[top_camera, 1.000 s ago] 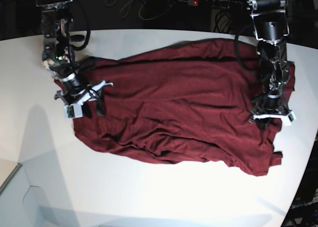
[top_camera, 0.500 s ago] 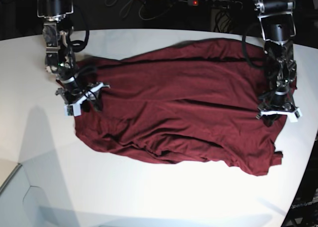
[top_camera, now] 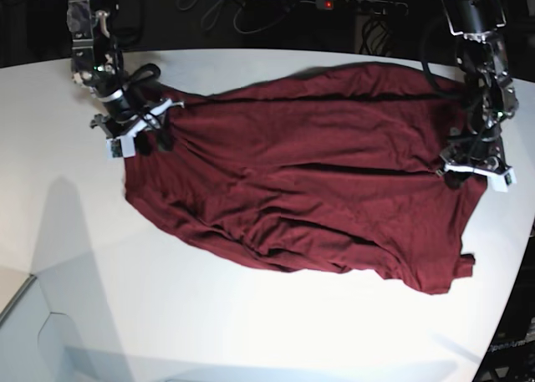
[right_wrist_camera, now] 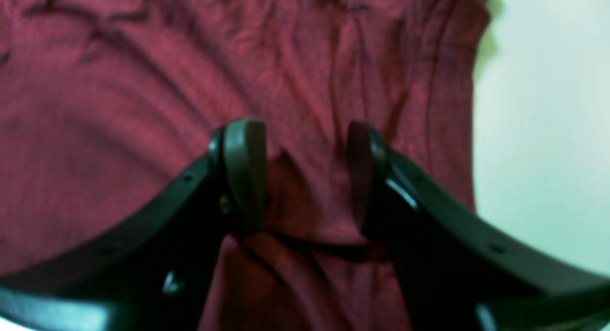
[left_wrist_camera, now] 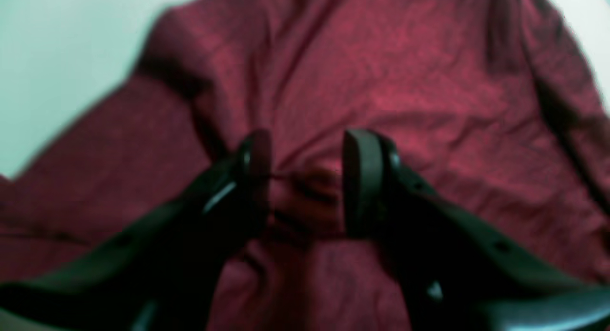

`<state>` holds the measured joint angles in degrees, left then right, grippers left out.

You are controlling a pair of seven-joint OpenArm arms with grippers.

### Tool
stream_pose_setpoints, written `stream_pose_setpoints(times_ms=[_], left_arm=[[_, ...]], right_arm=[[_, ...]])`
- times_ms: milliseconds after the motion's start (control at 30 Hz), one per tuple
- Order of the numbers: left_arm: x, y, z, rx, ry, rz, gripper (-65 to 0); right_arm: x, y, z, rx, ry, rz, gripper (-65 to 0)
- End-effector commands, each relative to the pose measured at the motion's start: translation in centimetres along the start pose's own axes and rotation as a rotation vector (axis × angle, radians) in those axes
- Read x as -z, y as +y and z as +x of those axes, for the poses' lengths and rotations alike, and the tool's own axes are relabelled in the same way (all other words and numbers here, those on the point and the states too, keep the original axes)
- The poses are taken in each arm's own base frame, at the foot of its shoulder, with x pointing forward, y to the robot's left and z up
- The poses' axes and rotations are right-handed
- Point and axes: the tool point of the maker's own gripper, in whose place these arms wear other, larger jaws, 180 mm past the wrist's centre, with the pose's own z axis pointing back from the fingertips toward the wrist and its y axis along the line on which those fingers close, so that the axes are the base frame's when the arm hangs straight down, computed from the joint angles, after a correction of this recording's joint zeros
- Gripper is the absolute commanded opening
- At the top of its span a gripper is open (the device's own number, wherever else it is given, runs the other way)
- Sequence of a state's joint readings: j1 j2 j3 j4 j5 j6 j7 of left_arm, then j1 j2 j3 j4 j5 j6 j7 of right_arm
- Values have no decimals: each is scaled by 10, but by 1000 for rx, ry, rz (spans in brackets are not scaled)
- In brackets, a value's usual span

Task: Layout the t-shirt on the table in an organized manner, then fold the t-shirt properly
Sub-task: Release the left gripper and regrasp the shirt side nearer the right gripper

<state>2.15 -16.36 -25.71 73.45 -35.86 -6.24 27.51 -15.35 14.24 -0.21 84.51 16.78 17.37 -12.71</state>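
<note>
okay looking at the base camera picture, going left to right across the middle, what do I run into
Bare table → right gripper, part open over the shirt's edge → t-shirt, spread wide and wrinkled → left gripper, part open at the other edge.

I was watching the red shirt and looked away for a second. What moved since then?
Both grippers, the right gripper and the left gripper, moved toward the far edge of the table and slightly apart, dragging the shirt so it lies wider and flatter. Each stays part open, with no fabric clamped between its fingers, and the shirt's near hem stays rumpled.
</note>
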Motion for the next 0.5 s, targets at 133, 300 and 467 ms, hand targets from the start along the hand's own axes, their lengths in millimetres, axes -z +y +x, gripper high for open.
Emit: stream_pose_setpoints(times_ms=[133,300,467], left_arm=[[-16,-19,65,-21,-189,-46,-404],[20,-49,85,-41,-196,-86,-403],[75,-59,59,-8,-41,-40,-403]], right_arm=[[-15,3,22,-45,-45,5,-369],[-16,-5,51,-55,-116,-19,-369],[-9,-3,65,-53,-143,-15,-369]])
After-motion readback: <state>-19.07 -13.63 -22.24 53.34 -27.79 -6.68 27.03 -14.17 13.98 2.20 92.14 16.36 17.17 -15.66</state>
